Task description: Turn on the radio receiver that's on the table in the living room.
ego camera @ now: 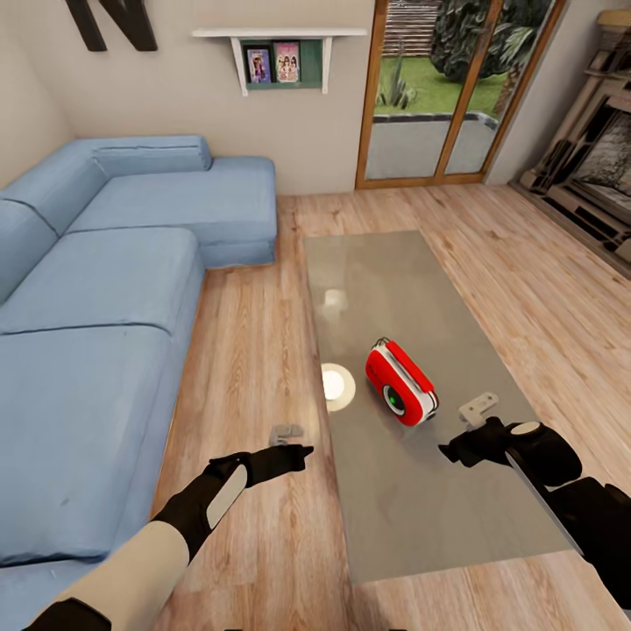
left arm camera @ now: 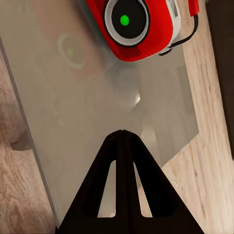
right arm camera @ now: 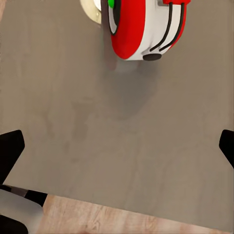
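Left jaws [left arm camera: 123, 134] pinched together, right jaws [right arm camera: 117, 146] spread wide, both near the red radio receiver [ego camera: 400, 382] on the table [ego camera: 421, 491].

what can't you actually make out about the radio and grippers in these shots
- Radio receiver: its far end faces away from the head view, and picture edges crop it in both wrist views.
- Right gripper: right wrist view shows two finger tips at the edges; the rest is cropped.
- Left gripper: closed tip over the table; its base is cut off.
- Shelf pictures: too small to read.
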Controlling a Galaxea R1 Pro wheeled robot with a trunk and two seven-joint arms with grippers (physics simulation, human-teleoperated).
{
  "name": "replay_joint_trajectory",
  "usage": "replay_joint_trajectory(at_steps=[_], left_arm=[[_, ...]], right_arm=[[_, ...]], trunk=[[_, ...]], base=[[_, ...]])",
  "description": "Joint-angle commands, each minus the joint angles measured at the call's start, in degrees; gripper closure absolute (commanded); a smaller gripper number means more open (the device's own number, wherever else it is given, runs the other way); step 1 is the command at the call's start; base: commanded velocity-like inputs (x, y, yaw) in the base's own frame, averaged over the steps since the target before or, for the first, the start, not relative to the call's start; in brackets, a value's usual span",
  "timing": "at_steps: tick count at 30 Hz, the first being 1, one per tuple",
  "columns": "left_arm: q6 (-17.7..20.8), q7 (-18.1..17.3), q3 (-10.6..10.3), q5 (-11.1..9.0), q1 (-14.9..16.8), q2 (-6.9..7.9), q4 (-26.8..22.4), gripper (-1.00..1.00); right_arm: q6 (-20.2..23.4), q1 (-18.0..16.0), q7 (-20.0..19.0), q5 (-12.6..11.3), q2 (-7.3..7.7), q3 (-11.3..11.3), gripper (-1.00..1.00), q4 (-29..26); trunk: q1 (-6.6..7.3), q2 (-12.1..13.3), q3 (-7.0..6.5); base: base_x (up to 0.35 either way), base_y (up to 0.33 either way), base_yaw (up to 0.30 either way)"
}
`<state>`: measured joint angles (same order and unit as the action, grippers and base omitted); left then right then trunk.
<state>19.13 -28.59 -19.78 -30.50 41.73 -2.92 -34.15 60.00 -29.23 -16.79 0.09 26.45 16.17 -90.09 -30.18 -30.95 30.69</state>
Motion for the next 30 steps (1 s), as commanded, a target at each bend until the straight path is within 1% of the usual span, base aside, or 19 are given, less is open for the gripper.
replay_joint_trajectory(at_steps=[1, 6, 9, 13, 15, 21, 22, 23, 24, 25, 27, 29, 30], left_arm=[[0.0, 0.0, 0.0, 0.0, 0.0, 0.01, 0.0, 1.0], [0.0, 0.0, 0.0, 0.0, 0.0, 0.01, 0.2, 1.0], [-0.2, 0.0, 0.0, 0.0, 0.0, 0.02, 1.1, 1.0], [-2.7, -0.1, 0.0, -0.1, 0.0, 0.02, 3.9, 1.0], [-4.0, -0.1, 0.0, -0.1, 0.0, 0.02, 6.1, 1.0], [-5.7, -1.3, 0.0, 0.0, 0.0, 0.02, 12.1, 1.0], [-6.6, -1.5, -0.1, 0.0, 0.0, 0.02, 13.1, 1.0], [-8.4, -1.6, -0.1, 0.0, 0.0, 0.02, 15.4, 1.0], [-8.8, -1.7, -0.1, 0.0, 0.0, 0.02, 16.1, 1.0], [-9.6, -1.7, -0.1, 0.0, 0.0, -0.04, 18.3, 1.0], [-10.8, -1.7, -0.1, 0.0, 0.0, -0.11, 21.2, 1.0], [-12.4, -1.9, -0.1, 0.7, 0.0, -0.19, 23.9, 1.0], [-13.0, -2.3, -0.1, 1.4, 0.0, -0.24, 25.3, 1.0]], right_arm=[[0.0, 0.0, 0.0, 0.0, 0.0, 0.0, -1.0, 0.0], [0.0, 0.1, 0.0, -0.1, 0.0, 0.0, -1.0, 0.0], [0.0, 1.3, 0.0, -0.1, 0.0, 0.0, -1.0, 0.0], [-0.3, 2.9, 0.0, 0.0, 0.0, -0.1, -1.0, 0.0], [-0.5, 4.5, 0.1, 0.0, 0.0, -0.1, -1.0, 0.0], [-2.7, 8.1, 0.5, -0.1, 0.0, -0.1, -1.0, 0.2], [-2.8, 8.7, 0.7, -0.1, 0.0, -0.1, -1.0, 0.2], [-2.9, 9.6, 1.0, -0.1, 0.0, -0.1, -1.0, 0.2], [-2.9, 9.7, 1.1, -0.1, 0.0, -0.1, -1.0, 0.2], [-2.9, 10.1, 1.3, -0.1, 0.0, -0.1, -1.0, 0.2], [-3.2, 11.0, 1.5, -0.1, 0.0, -0.1, -1.0, 0.3], [-4.2, 12.7, 1.9, -0.1, 0.0, -0.1, -1.0, 0.4], [-4.9, 13.6, 2.3, -0.1, 0.0, -0.1, -1.0, 0.4]], trunk=[[0.0, 0.0, -0.09], [0.0, 0.0, -0.54], [0.0, 0.0, -0.82], [0.0, 0.0, -1.18], [0.0, 0.0, -1.36], [0.0, 0.0, -1.9], [0.0, 0.0, -1.99], [0.0, 0.0, -2.08], [0.0, 0.0, -2.17], [0.0, 0.0, -2.26], [0.0, 0.0, -2.44], [0.0, 0.0, -2.62], [0.0, 0.0, -2.71]], base=[[0.0, 0.0, 0.0], [0.0, 0.0, 0.0], [0.0, 0.0, 0.0], [0.0, 0.0, 0.0], [0.0, 0.0, 0.0], [0.0, 0.0, 0.0], [0.0, 0.0, 0.0], [0.0, 0.0, 0.0], [0.0, 0.0, 0.0], [0.0, 0.0, 0.0], [0.0, 0.0, 0.0], [0.0, 0.0, 0.0], [0.0, 0.0, 0.0]])
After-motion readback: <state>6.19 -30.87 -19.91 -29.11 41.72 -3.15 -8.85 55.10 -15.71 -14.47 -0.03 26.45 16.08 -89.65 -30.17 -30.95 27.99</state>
